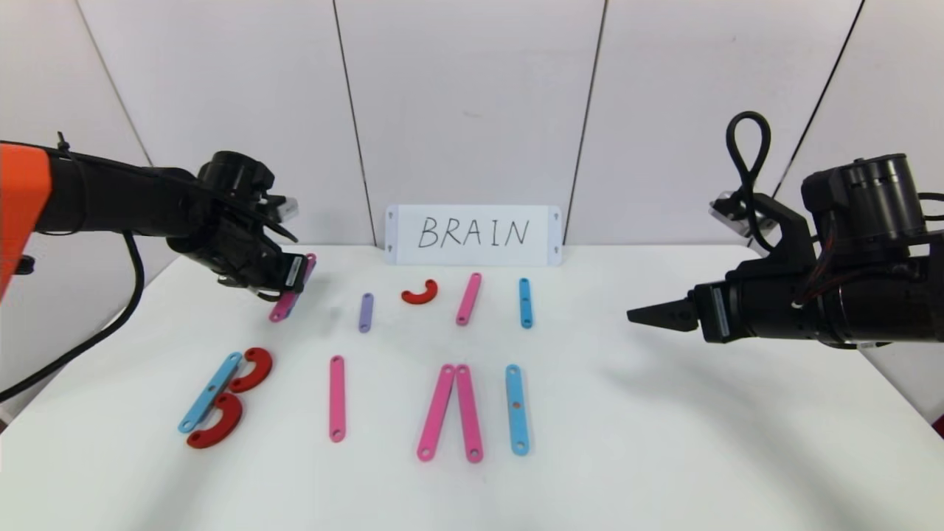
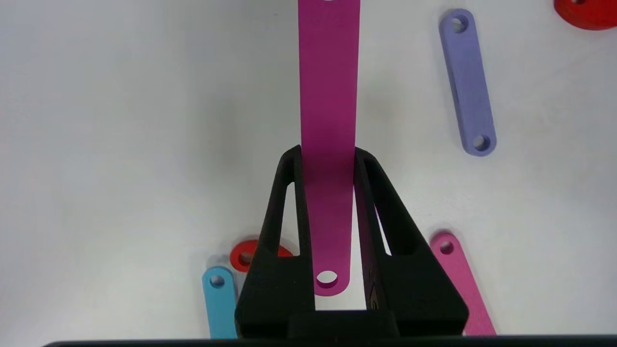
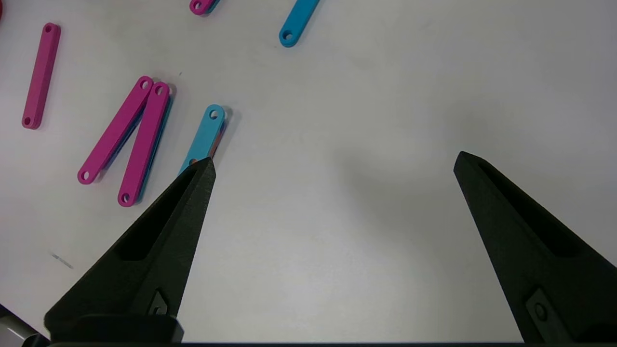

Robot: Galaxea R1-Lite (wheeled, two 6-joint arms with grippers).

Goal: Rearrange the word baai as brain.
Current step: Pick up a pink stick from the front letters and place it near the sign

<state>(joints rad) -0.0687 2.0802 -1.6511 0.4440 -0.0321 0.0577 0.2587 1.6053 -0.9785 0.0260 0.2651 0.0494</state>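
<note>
Left gripper (image 1: 293,274): far left of the white table (image 1: 664,442), raised above the surface, fingers (image 2: 289,212) clamped on the two long edges of a pink strip (image 1: 292,289), which hangs tilted from the jaws, its lower end close to the tabletop.

Right gripper (image 1: 653,316): hovering over the right side of the table, well apart from every piece, fingers (image 3: 193,193) spread wide with nothing between them.

Near row, left to right:
- B: a blue strip (image 1: 210,391) lying diagonally with two red curves (image 1: 236,398) touching its right side, one beyond the other.
- Single pink upright strip (image 1: 337,398), standing alone.
- Two pink strips (image 1: 450,411) meeting at their far ends and spreading toward the near edge, an A without a crossbar.
- Blue upright strip (image 1: 517,408) just right of that pair, apart from it.

Far row, left to right:
- Short purple strip (image 1: 365,312).
- Red curve (image 1: 420,293), open side facing the far edge.
- Short pink strip (image 1: 468,298), slightly tilted.
- Short blue strip (image 1: 525,302).
These four lie loose and apart from one another.

Backdrop: white card (image 1: 473,234) handwritten BRAIN, standing against the wall at the far edge of the table, centred behind the rows.
</note>
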